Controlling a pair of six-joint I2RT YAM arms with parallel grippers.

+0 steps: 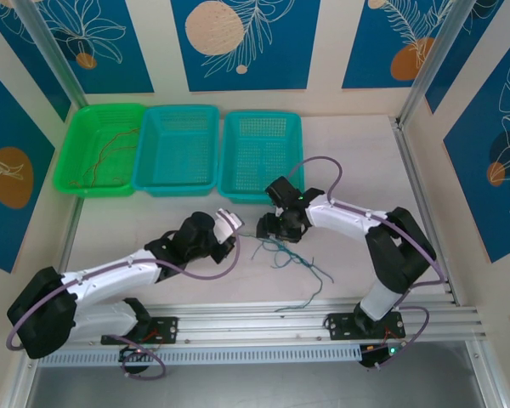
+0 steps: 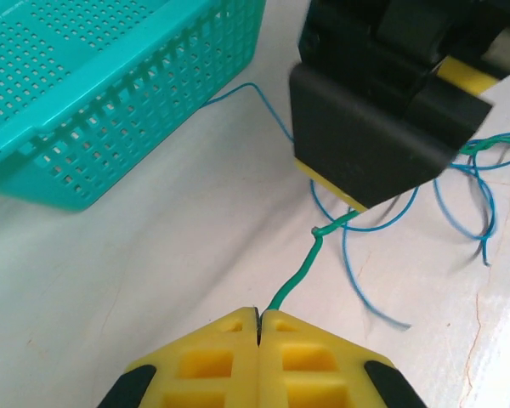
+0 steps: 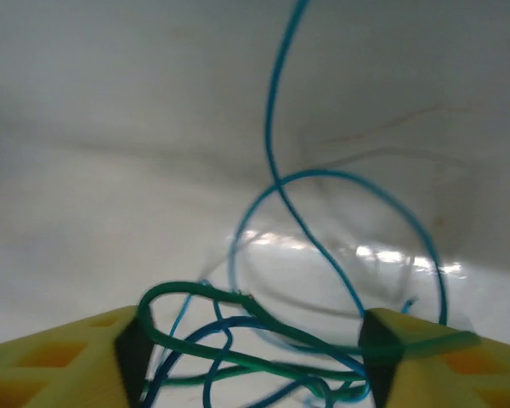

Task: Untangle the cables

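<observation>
Three perforated baskets stand in a row at the far side of the table point(image 1: 153, 221), their walls touching. The green basket point(image 1: 78, 136) on the left contains a thin red/orange wire point(image 1: 110, 149) lying loose on its floor. The middle teal basket point(image 1: 177, 183) and the right teal basket point(image 1: 259, 194) stand beside it. The remaining cables lie as a tangle point(image 1: 282, 251) on the table surface, in front of the right teal basket and outside all containers. One blue strand trails toward the near rail. The left gripper point(image 2: 257, 319) is fully closed, its yellow fingertips pressed together on the end of the green wire point(image 2: 302, 272), which runs slack toward the tangle. The blue wire point(image 2: 365, 280) loops around the green one. One of its ends reaches toward the wall of a teal basket; contact cannot be confirmed. The right gripper point(image 3: 251, 348) sits directly over the tangle with its fingers point(image 3: 85, 361) well apart. Green and blue loops pass between them, ungripped.
</observation>
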